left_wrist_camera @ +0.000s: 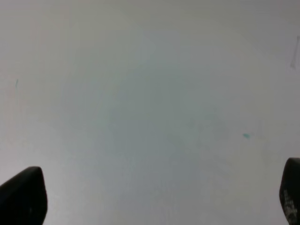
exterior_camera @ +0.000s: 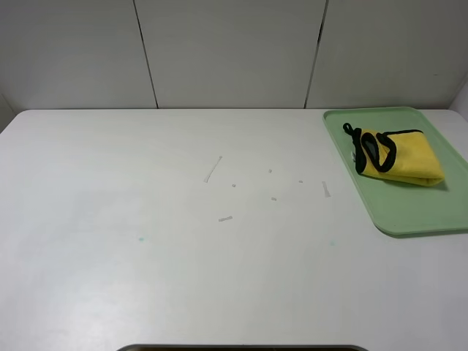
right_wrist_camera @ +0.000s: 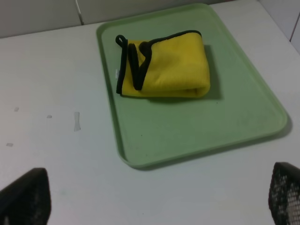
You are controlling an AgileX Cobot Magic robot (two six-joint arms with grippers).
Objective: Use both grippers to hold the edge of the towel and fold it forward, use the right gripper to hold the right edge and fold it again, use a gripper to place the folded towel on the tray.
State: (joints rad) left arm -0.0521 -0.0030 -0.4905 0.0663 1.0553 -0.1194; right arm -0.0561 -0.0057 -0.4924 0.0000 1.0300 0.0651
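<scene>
Folded yellow towel point(exterior_camera: 401, 156) lies on green tray point(exterior_camera: 365, 191) (far right); left gripper point(left_wrist_camera: 154, 197) and right gripper point(right_wrist_camera: 159, 199) both spread wide, holding nothing.

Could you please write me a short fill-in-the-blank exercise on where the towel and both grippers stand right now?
1. The folded yellow towel lies on the green ____.
2. The towel's edging is ____ in colour.
3. The right gripper, clear of the towel, has its jaws ____.
4. The left gripper holds ____.

Missing words: tray; black; open; nothing

Left gripper point(left_wrist_camera: 154, 197), right gripper point(right_wrist_camera: 154, 199) (both agape)
</scene>
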